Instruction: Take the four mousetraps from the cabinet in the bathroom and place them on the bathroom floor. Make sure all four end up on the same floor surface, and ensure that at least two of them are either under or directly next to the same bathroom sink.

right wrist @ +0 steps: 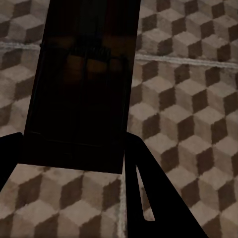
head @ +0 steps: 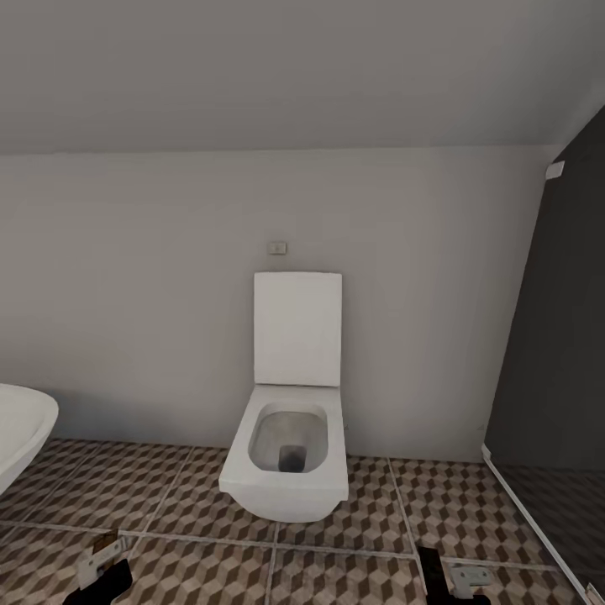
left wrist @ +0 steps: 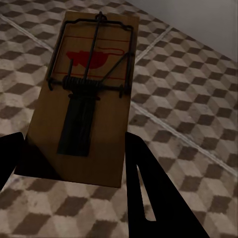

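Sink: a white curved rim (head: 21, 428) is showing at the far left of the head view, above the bathroom floor (head: 168, 496).
Left gripper: the left gripper (left wrist: 72, 163) is pinching a mousetrap (left wrist: 84, 94) by its near end, one dark finger on each side of the board; the trap's red mark and wire parts are facing up, and the tiles are lying below it.
Left arm in head view: its tip (head: 105, 567) is peeking in at the bottom edge.
Toilet: the white toilet (head: 287, 458) is standing against the grey wall (head: 151, 294), lid raised, in the middle.
Right gripper: the right gripper (right wrist: 74, 163) is clamping a second mousetrap (right wrist: 82, 84), which is lying in deep shadow above the cube-pattern tiles.
Dark panel: a dark panel (head: 555, 336) is rising at the far right.
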### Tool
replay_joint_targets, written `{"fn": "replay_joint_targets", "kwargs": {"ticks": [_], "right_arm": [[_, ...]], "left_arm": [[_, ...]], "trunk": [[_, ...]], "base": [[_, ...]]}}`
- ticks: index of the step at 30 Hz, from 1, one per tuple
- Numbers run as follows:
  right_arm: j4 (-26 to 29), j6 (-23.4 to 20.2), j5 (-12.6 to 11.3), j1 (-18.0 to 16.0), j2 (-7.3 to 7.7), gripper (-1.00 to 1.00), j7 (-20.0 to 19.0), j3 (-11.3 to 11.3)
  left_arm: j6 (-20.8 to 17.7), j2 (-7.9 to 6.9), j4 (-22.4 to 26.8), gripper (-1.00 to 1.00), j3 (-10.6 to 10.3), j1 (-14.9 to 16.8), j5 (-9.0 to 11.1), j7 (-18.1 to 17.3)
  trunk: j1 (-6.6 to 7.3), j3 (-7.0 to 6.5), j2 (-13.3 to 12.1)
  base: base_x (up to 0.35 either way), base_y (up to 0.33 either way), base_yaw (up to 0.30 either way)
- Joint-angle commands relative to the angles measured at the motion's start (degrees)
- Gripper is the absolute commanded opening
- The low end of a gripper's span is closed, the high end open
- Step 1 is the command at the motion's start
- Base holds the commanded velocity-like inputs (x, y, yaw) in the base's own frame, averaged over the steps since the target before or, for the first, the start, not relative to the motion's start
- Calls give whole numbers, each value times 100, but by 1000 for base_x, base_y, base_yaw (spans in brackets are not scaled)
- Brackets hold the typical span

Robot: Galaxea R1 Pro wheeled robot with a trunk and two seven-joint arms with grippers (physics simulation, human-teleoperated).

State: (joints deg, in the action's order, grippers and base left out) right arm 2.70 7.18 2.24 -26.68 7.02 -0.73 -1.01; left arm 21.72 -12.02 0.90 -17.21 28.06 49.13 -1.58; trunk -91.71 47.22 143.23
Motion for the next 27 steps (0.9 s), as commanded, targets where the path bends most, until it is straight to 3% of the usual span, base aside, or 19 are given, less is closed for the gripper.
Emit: {"fn": "replay_joint_targets", "kwargs": {"ticks": [1,16,27], "right_arm": [[-6,20,13,-5,3,-100,-14,-13],[-6,18,15,-5,4,-100,-15,-13],[-6,6,9,-4,9,-100,-3,-17]], "left_arm": [[13,2,-2,-100,-46,4,36,8],[7,7,-2,-100,-46,6,27,7],[7,7,-2,-100,-46,4,33,8]], "trunk": [[1,6,3],[1,6,3],[1,6,3]], "base": [[0,7,0],[0,245,0],[0,41,-35]]}}
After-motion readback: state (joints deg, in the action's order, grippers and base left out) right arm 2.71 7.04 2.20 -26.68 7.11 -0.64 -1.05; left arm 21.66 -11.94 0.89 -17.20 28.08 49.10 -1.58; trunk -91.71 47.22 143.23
